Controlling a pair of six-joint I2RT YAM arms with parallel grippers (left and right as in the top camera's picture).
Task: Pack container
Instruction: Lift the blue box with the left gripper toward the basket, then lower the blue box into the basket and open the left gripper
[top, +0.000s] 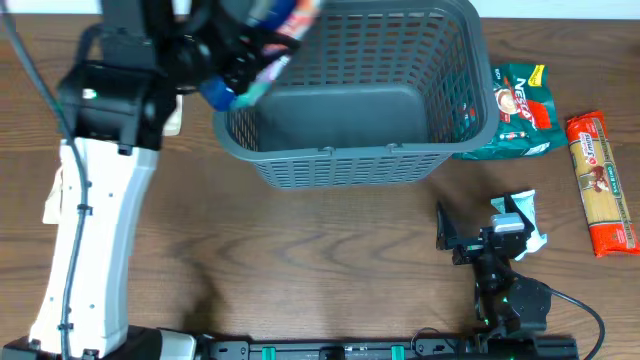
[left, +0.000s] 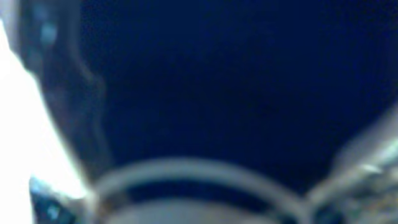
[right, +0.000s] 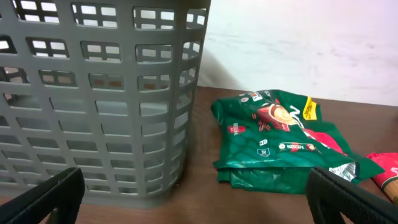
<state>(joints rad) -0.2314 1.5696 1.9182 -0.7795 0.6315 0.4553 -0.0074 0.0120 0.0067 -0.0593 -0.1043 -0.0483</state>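
Your container (top: 350, 165) looks light and stiff; lift it by the solid rim. Left jaws pinch a soft blue packet (top: 220, 93) over its left rim. Right jaws gape empty beside it.

A dark brown wood-grain table (top: 300, 260) is seen under even light; behind its far edge, a plain white wall (right: 298, 43) is shown, faintly mottled.

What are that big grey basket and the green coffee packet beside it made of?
The basket looks like moulded plastic, matte dark grey: slotted lattice walls and a smooth solid rim suggest it. The green packet seems thin glossy plastic or foil film: it wrinkles and catches light.
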